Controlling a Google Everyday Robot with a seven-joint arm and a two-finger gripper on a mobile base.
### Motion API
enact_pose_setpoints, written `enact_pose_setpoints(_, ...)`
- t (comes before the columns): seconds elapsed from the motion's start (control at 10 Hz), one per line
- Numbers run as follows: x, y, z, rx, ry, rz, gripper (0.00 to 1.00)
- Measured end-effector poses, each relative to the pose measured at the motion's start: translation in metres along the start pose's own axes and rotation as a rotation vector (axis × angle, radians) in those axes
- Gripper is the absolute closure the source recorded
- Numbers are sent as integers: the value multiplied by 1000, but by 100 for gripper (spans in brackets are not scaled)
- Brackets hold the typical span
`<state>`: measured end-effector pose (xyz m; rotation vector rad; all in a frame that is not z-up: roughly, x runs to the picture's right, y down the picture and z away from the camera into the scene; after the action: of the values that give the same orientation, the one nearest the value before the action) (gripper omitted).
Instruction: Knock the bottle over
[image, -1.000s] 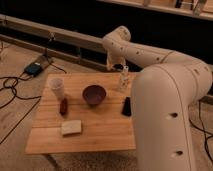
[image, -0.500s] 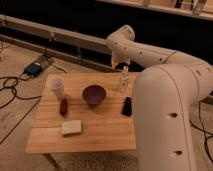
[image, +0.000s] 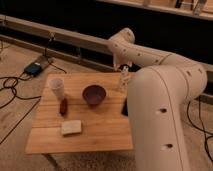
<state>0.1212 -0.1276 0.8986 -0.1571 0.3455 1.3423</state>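
The bottle (image: 123, 80) is slim, pale and clear-looking, and stands upright near the far right edge of the wooden table (image: 100, 127). My gripper (image: 123, 67) hangs down from the white arm's wrist, right above and behind the bottle's top, very close to it. I cannot tell whether it touches the bottle. The big white arm (image: 160, 100) fills the right side of the view and hides the table's right edge.
On the table are a white tapered cup (image: 57, 88) at the left, a small dark red oblong thing (image: 63, 105), a purple bowl (image: 94, 94), a pale block (image: 71, 127) and a dark object (image: 125, 108) beside the arm. Cables and a blue device (image: 34, 67) lie on the floor at the left.
The arm's elbow has shifted slightly to the left and its wrist slightly to the right over the bottle. The bottle still stands upright in the same place.
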Motion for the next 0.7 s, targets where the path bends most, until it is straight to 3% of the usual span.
enact_pose_setpoints(0.3,7,9,11,-9,45,-33,35)
enact_pose_setpoints(0.7,18,41,-15,-39,78,-74,35)
